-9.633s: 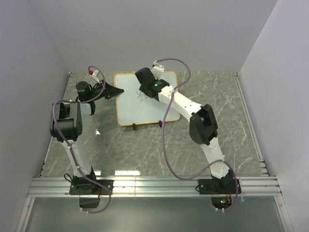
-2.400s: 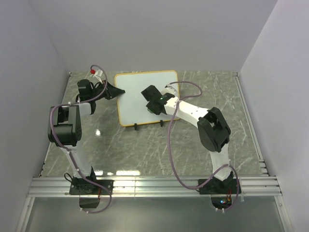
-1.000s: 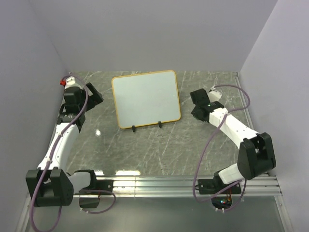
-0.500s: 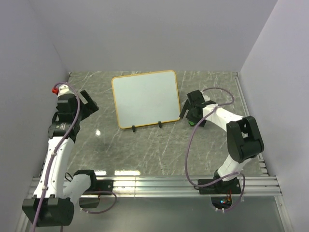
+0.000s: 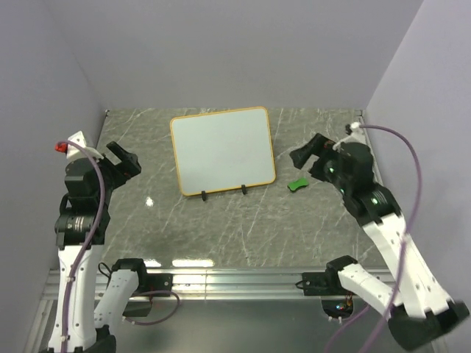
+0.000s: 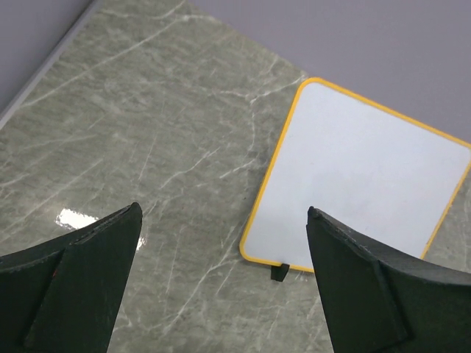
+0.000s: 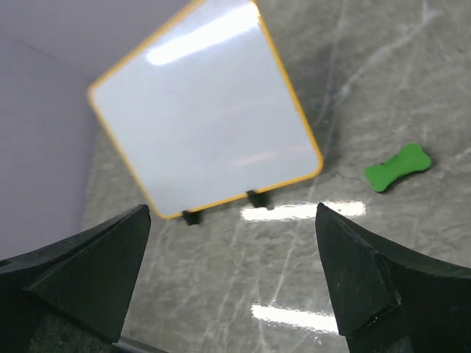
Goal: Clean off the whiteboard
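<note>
The whiteboard point(image 5: 221, 151) stands tilted on its two black feet at the middle back of the table, its white face blank inside the orange-yellow frame. The left wrist view shows the whiteboard point(image 6: 360, 187) ahead to the right. In the right wrist view the whiteboard point(image 7: 206, 118) lies ahead to the left. My left gripper point(image 5: 124, 158) hangs open well left of the board, holding nothing. My right gripper point(image 5: 303, 153) is raised to the right of the board, also open and empty. In both wrist views, the left gripper point(image 6: 224, 209) and the right gripper point(image 7: 232, 209), the jaws stand wide apart over bare table.
A small green eraser point(image 5: 296, 184) lies flat on the marble table point(image 5: 221, 228) just off the board's near right corner, and the right wrist view shows the eraser point(image 7: 397, 167) too. Grey walls close in the left, back and right sides. A metal rail point(image 5: 235, 279) runs along the near edge.
My right gripper has opened, left the green eraser on the table and lifted back to the right. The left arm has drawn back toward the near left.
</note>
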`<act>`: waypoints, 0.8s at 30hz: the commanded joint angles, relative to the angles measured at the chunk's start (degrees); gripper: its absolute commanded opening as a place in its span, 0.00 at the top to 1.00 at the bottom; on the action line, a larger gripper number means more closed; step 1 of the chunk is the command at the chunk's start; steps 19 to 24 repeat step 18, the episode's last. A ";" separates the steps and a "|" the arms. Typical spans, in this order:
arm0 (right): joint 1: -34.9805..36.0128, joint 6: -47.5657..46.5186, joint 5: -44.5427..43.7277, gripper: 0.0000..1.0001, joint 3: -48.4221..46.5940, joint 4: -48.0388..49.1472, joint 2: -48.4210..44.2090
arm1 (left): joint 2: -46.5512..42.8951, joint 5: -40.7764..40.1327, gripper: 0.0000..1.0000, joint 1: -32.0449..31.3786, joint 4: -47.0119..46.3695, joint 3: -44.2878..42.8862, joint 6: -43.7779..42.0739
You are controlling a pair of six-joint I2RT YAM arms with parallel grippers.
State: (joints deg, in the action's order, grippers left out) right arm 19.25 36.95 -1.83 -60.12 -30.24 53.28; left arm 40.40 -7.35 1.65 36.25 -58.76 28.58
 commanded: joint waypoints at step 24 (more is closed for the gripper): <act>0.44 0.67 0.52 0.00 7.92 -10.18 -28.59 | 2.05 -3.79 0.00 -0.16 -9.61 4.97 -1.95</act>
